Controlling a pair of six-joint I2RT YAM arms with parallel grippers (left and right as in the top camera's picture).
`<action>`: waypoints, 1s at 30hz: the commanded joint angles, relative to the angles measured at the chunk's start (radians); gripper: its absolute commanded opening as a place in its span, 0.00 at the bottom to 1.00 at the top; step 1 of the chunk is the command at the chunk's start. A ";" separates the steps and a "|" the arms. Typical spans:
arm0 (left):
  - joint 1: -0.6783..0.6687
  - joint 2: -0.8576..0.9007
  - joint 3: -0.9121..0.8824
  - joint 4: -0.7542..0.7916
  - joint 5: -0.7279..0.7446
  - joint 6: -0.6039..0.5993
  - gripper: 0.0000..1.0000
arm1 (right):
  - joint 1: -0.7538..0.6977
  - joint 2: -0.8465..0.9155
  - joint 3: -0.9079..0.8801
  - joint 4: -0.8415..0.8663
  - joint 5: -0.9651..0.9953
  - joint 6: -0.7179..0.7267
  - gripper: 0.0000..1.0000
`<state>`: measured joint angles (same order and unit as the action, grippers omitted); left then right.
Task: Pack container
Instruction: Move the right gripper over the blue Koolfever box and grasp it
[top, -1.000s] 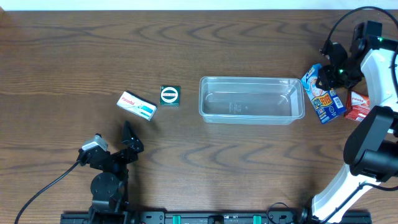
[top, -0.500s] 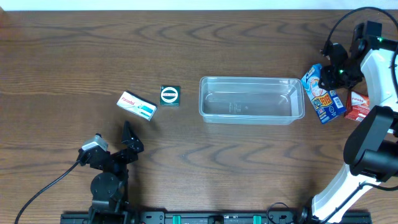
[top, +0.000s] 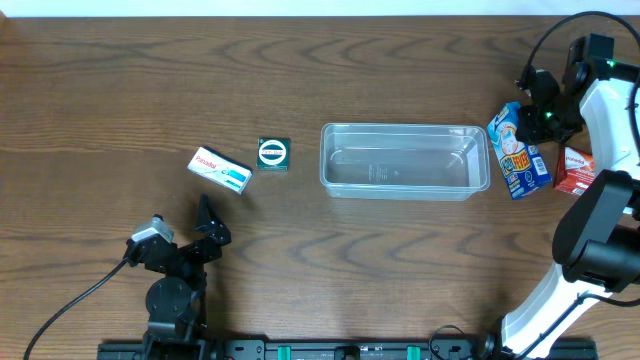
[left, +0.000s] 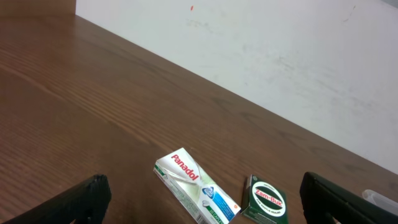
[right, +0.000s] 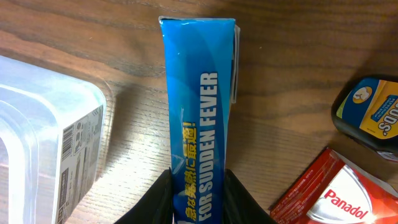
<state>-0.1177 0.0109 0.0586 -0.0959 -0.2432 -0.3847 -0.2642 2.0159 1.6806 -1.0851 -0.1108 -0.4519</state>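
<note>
1. Pickup is the step in hand. Your right tool (right: 199, 190) is clamped on the blue cardboard carton printed "FOR SUDDEN FEVER" (right: 199, 93), with one finger pressed to each long side at its near end.
2. Just left of that tool, the clear plastic rectangular container (top: 404, 127) lies on the brown wooden bench (top: 100, 80). A narrow strip of wood parts it from the carton, and nothing is in it yet.
3. Your next move, I judge, is to lift the carton above the rim, carry it left over the opening, then lower and release. The grip is near one end, so expect the far end to droop.
4. Right of the tool, a red Panadol box (right: 348, 186) and a dark rounded pack with a yellow-and-blue label (right: 370, 112) lie close by. Neither is in the path.
5. Your left tool (top: 209, 220) stands wide apart, holding nothing. A white Panadol box (top: 221, 168) and a green Zam-Buk box (top: 273, 153) lie ahead of it.
</note>
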 joint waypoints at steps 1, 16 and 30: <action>0.007 -0.006 -0.029 -0.010 -0.012 0.014 0.98 | 0.003 0.000 -0.007 0.000 0.003 0.014 0.22; 0.007 -0.006 -0.029 -0.010 -0.012 0.014 0.98 | 0.004 -0.048 0.060 -0.021 0.003 0.036 0.21; 0.007 -0.006 -0.029 -0.010 -0.012 0.014 0.98 | 0.032 -0.170 0.148 -0.108 0.026 0.036 0.34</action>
<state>-0.1177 0.0109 0.0586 -0.0959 -0.2432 -0.3847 -0.2474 1.8683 1.8107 -1.1858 -0.1028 -0.4229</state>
